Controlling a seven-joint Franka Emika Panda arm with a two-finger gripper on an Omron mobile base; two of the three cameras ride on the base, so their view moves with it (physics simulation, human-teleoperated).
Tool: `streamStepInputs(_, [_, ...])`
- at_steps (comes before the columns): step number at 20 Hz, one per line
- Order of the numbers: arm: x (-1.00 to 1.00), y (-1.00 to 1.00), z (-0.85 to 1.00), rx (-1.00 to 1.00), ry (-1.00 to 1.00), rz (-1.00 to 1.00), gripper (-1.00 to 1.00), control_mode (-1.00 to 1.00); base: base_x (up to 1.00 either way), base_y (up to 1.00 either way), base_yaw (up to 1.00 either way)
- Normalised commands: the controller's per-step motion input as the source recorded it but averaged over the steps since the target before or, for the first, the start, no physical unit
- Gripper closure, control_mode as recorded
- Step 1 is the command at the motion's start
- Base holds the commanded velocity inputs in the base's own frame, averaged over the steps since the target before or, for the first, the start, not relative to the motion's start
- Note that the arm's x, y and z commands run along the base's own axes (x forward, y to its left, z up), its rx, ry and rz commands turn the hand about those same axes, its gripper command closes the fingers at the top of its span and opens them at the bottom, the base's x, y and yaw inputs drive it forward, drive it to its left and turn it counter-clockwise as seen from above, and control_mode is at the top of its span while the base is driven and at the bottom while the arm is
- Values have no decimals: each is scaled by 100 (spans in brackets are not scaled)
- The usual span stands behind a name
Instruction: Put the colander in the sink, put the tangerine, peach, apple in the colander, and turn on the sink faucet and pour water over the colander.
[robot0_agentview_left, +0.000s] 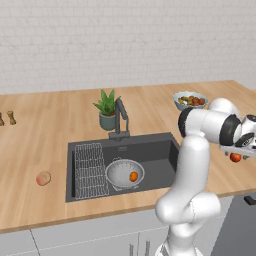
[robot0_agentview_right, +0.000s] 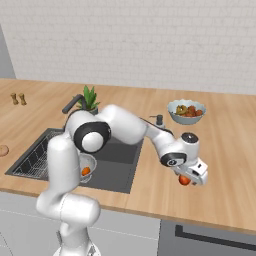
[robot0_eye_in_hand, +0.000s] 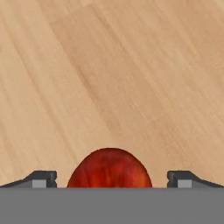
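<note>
So far the colander (robot0_agentview_left: 124, 173) sits in the sink (robot0_agentview_left: 155, 150) holding 1 tangerine (robot0_agentview_left: 133, 176); the open gripper (robot0_eye_in_hand: 111, 179) straddles the apple (robot0_eye_in_hand: 109, 168), and the peach (robot0_agentview_left: 43, 178) waits.

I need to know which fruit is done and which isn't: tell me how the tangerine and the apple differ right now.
The tangerine is bright orange; the apple is deep red. The tangerine lies inside the colander in the sink; the apple sits on the wooden counter right of the sink. The open claw straddles the apple; nothing is near the tangerine. Both are round fruit.
</note>
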Motion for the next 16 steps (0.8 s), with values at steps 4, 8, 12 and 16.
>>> streamStepInputs(4, [0, 0, -27, 0, 1, 0, -100, -100, 0, 0, 0])
streamStepInputs(8, [0, 0, -13, 0, 4, 0, -100, -100, 0, 0, 0])
streamStepInputs(12, [0, 8, -16, 0, 5, 0, -100, -100, 0, 0, 0])
streamStepInputs(16, [0, 19, -8, 0, 12, 0, 100, -100, 0, 0, 0])
